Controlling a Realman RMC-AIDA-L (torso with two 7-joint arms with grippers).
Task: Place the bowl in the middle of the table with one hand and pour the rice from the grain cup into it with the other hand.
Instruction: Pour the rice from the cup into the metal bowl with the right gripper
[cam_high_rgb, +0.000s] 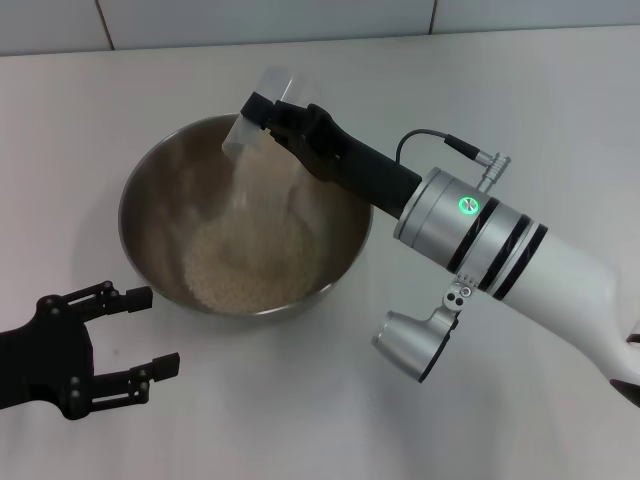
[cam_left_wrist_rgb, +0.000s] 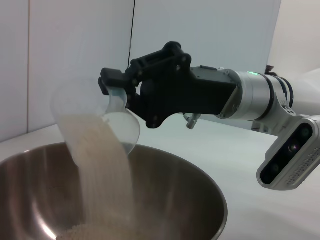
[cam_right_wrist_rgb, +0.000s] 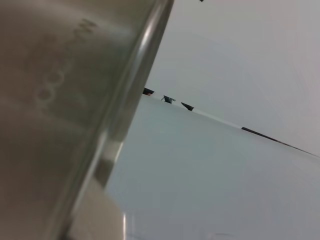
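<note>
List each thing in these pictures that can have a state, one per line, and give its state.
bowl: upright on the table, partly filled with rice.
grain cup: tipped over the bowl, held by the right gripper.
rice: streaming from the cup, piling in the bowl.
right gripper: shut on the cup, above the bowl's far rim.
left gripper: open, empty, beside the bowl.

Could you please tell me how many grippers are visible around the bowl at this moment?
2. The right gripper is over the bowl's far rim, tipping the grain cup so rice streams in. The left gripper sits open on the near left side, apart from the bowl.
</note>
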